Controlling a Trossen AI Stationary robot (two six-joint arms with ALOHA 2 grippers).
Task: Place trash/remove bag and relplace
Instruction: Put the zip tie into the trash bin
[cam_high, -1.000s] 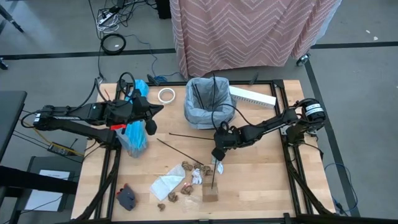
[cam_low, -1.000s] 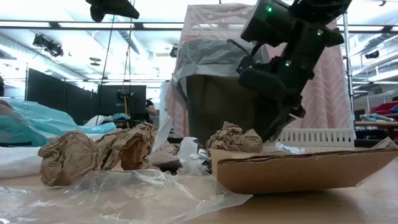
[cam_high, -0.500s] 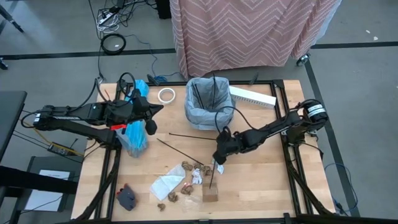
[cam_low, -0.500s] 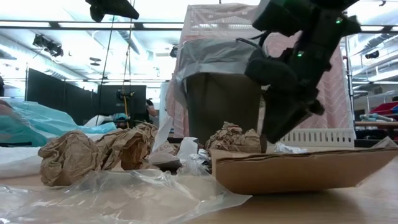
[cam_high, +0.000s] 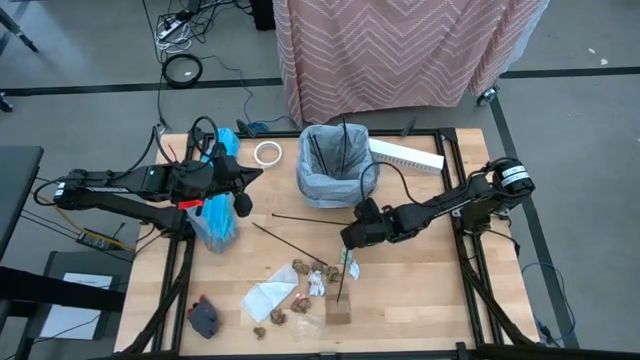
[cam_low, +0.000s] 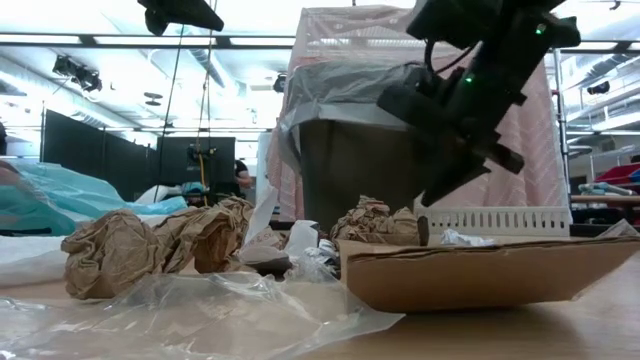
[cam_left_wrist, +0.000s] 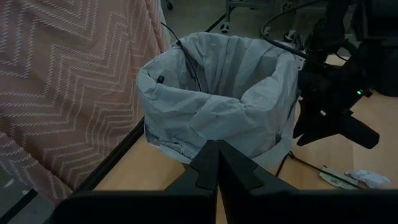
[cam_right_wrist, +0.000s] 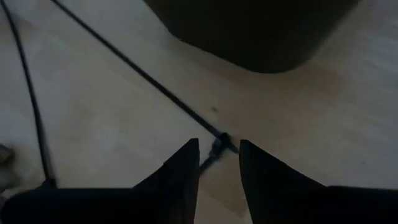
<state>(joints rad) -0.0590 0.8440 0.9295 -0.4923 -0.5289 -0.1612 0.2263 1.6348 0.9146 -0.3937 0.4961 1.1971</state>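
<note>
Hovering just above the wooden table (cam_high: 420, 300), the right gripper (cam_high: 349, 238) sits near the front of the bin, its 2 fingers (cam_right_wrist: 180, 171) parted by a narrow gap. Between them, in the right wrist view, runs the end of a thin dark stick (cam_right_wrist: 143, 74) lying on the wood; whether the fingers touch it cannot be told, and nothing is clearly pinched. In the low view this gripper (cam_low: 432, 195) hangs in the air above the cardboard scrap (cam_low: 480, 272).

The grey bag (cam_high: 333, 165) lines the bin at the table's far middle, with several dark sticks standing in it. The left wrist view shows that bag (cam_left_wrist: 217, 106) crinkled and folded over the rim.

Most of the trash lies on the near half of the table: crumpled brown paper wads (cam_high: 303, 267), a white paper piece (cam_high: 268, 298), the cardboard scrap (cam_high: 338, 312) with 1 stick leaning on it, and a long stick (cam_high: 300, 218) on the wood beside the bin.

At the left side, the left gripper (cam_high: 243, 190) is raised above the turquoise bag (cam_high: 216, 222), its fingers (cam_left_wrist: 214, 168) pressed together on nothing. A white tape ring (cam_high: 266, 152) and a long white box (cam_high: 405, 155) lie at the far edge.
</note>
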